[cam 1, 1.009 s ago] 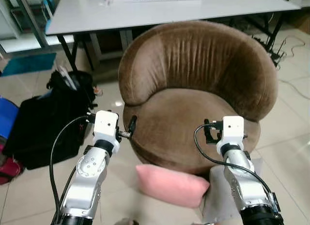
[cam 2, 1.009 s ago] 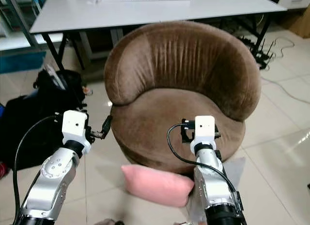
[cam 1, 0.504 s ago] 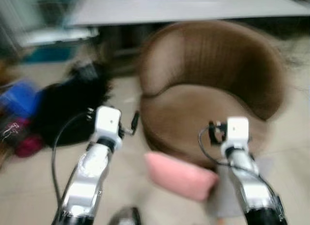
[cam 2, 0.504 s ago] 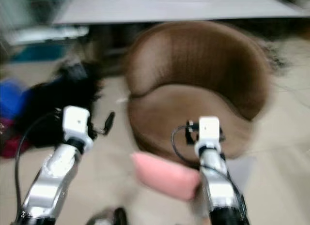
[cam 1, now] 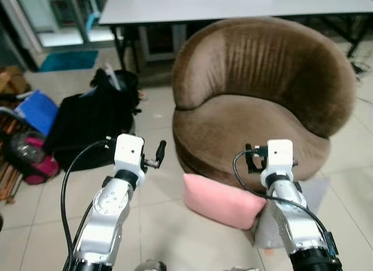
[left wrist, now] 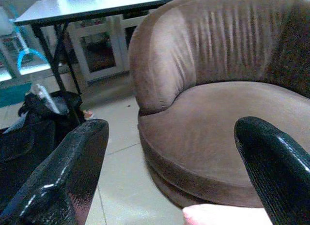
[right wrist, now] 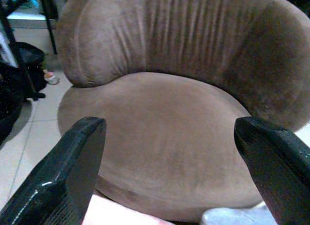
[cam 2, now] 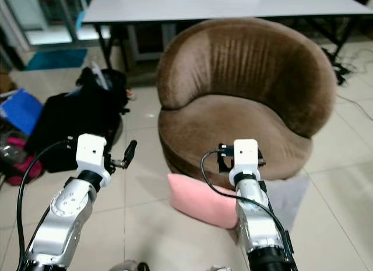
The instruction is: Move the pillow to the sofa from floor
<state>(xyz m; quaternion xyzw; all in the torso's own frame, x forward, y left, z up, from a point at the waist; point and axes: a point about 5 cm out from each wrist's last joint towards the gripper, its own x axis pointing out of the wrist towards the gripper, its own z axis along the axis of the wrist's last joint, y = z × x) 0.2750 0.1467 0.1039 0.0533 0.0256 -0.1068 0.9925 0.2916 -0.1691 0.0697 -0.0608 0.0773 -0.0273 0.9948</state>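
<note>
Since a second ago the head camera has swung toward the robot's left, so the brown round sofa (cam 1: 262, 102) sits further right in frame and more of the black bag (cam 1: 87, 122) and the blue and red items beside it show; the things themselves look unmoved, and both arms are held up as before. In the left eye view the pink pillow (cam 1: 221, 200) lies on the tiled floor (cam 1: 157, 218), touching the front foot of the sofa, with a grey cushion just beside it. The left hand (cam 1: 158, 154) is raised well apart from the pillow and holds nothing; the right hand (cam 1: 252, 159) hovers above the pillow's near end, its fingers showing beside the wrist here. The left wrist view shows that hand's fingers (left wrist: 63, 172) spread wide, the sofa seat beyond and a sliver of the pillow at the edge. The right wrist view shows its fingers (right wrist: 72, 167) likewise wide apart and empty. By my reading nothing is done yet: reaching down, grasping, lifting and placing all remain.
</note>
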